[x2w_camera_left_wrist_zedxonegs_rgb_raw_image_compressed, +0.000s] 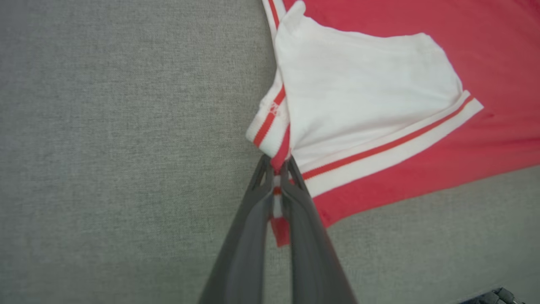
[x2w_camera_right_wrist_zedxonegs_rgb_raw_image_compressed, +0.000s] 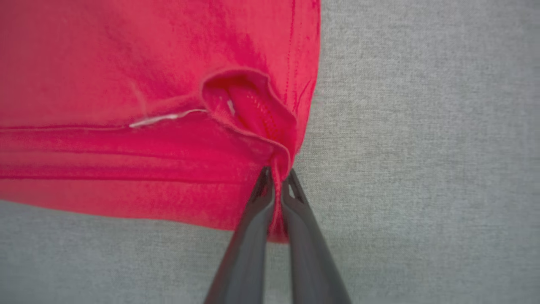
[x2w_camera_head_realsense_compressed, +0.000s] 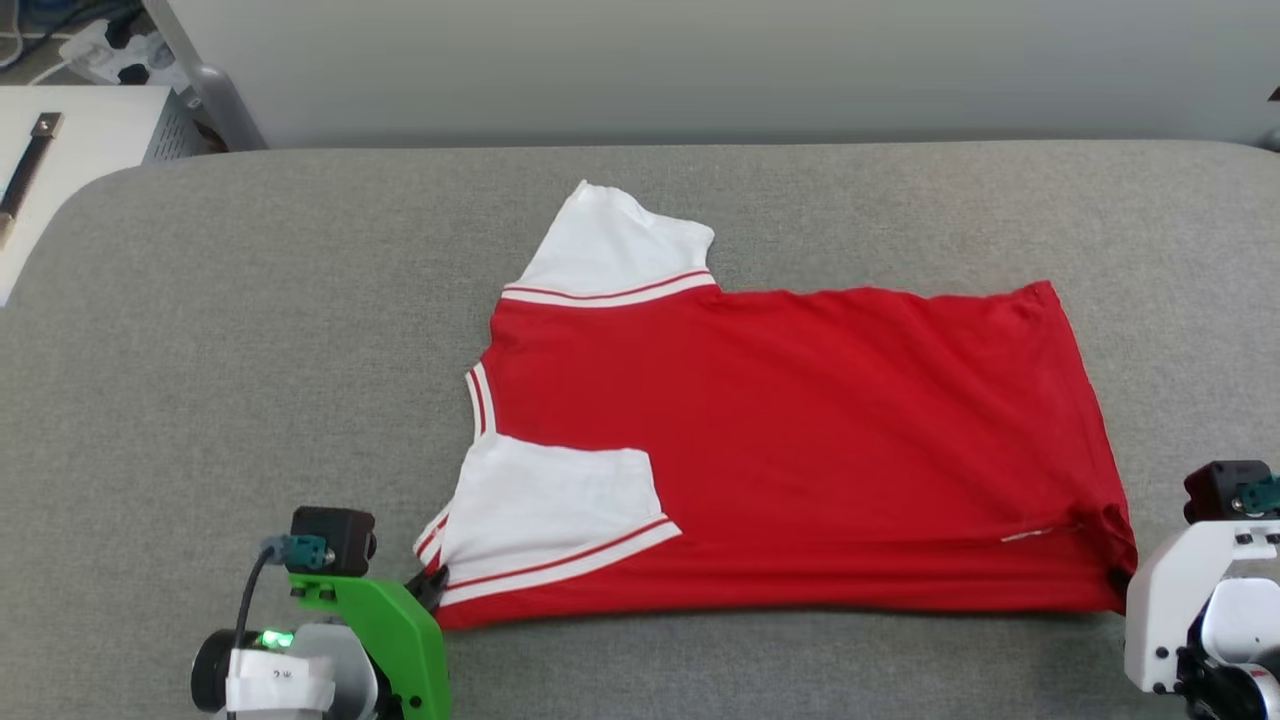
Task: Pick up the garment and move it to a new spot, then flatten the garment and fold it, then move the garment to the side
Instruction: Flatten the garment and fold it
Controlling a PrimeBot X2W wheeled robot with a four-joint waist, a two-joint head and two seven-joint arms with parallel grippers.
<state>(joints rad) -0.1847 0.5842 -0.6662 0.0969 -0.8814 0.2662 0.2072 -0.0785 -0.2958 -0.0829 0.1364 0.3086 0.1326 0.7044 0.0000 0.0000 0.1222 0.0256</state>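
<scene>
The garment (x2w_camera_head_realsense_compressed: 800, 440), a red T-shirt with white sleeves and red-white stripe trim, lies spread on the grey table with its plain red face up. Its collar points to the left and its hem to the right. One white sleeve sticks out at the back, the other is folded over the body near the front. My left gripper (x2w_camera_head_realsense_compressed: 432, 585) is shut on the near shoulder corner; in the left wrist view its fingers (x2w_camera_left_wrist_zedxonegs_rgb_raw_image_compressed: 276, 175) pinch striped trim. My right gripper (x2w_camera_head_realsense_compressed: 1120, 580) is shut on the near hem corner, where the red cloth (x2w_camera_right_wrist_zedxonegs_rgb_raw_image_compressed: 168, 105) bunches between the fingers (x2w_camera_right_wrist_zedxonegs_rgb_raw_image_compressed: 276, 177).
The grey padded table (x2w_camera_head_realsense_compressed: 250, 350) stretches wide on every side of the shirt. A white cabinet (x2w_camera_head_realsense_compressed: 60, 150) with a dark handle stands past the table's back left corner, with cables behind it. A pale wall runs along the far edge.
</scene>
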